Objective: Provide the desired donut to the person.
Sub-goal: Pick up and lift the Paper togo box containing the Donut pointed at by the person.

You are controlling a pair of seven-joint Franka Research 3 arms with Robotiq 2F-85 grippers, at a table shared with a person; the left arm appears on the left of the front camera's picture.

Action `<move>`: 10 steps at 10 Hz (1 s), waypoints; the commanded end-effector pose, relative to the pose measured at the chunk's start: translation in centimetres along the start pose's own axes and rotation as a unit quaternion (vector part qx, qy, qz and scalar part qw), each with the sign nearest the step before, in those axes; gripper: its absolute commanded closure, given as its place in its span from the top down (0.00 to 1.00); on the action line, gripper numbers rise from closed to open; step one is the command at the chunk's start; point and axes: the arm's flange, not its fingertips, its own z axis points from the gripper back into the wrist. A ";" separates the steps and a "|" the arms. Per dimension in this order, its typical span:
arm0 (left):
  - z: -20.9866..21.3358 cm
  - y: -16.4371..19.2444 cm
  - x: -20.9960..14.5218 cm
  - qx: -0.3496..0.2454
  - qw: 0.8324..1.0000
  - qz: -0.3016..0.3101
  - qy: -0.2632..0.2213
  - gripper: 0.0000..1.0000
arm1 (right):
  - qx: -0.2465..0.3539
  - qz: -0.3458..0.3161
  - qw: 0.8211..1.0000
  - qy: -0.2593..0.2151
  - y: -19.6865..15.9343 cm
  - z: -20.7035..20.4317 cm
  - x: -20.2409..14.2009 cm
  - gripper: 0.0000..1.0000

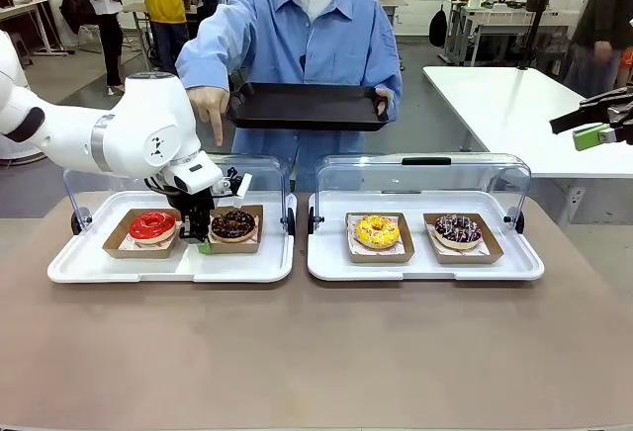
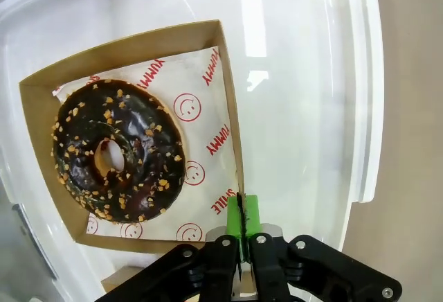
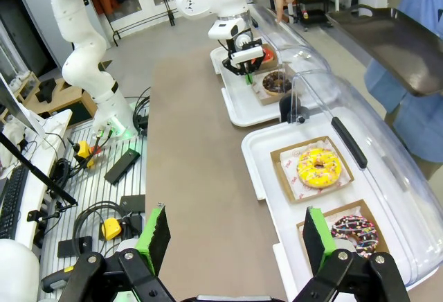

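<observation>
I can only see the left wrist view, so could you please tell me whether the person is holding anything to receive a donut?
Observer: Yes, the person holds a black tray in one hand.
Operator: Are they pointing anywhere?
Observer: Their other hand points down over the left white tray, nearest the chocolate donut in the cardboard box you grip.
Operator: Where is the right end effector?
Observer: It hangs open, far off to the right.

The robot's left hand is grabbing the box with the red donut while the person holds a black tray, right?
Not quite. The left gripper pinches the edge of the box holding the chocolate donut, not the red donut beside it; the left wrist view shows this. The person does hold a black tray.
</observation>
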 end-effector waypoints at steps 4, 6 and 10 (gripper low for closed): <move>4.8 -2.2 0.8 -0.021 0.999 -0.030 0.004 0.00 | 0.003 0.002 1.000 -0.005 0.0 0.0 0.0 1.00; 10.2 -4.9 2.9 -0.082 0.995 -0.043 0.020 0.00 | 0.003 0.002 1.000 -0.005 0.0 0.0 0.0 1.00; 20.3 -9.5 7.4 -0.083 0.994 -0.045 0.054 0.00 | 0.003 0.002 1.000 -0.005 0.0 0.0 0.0 1.00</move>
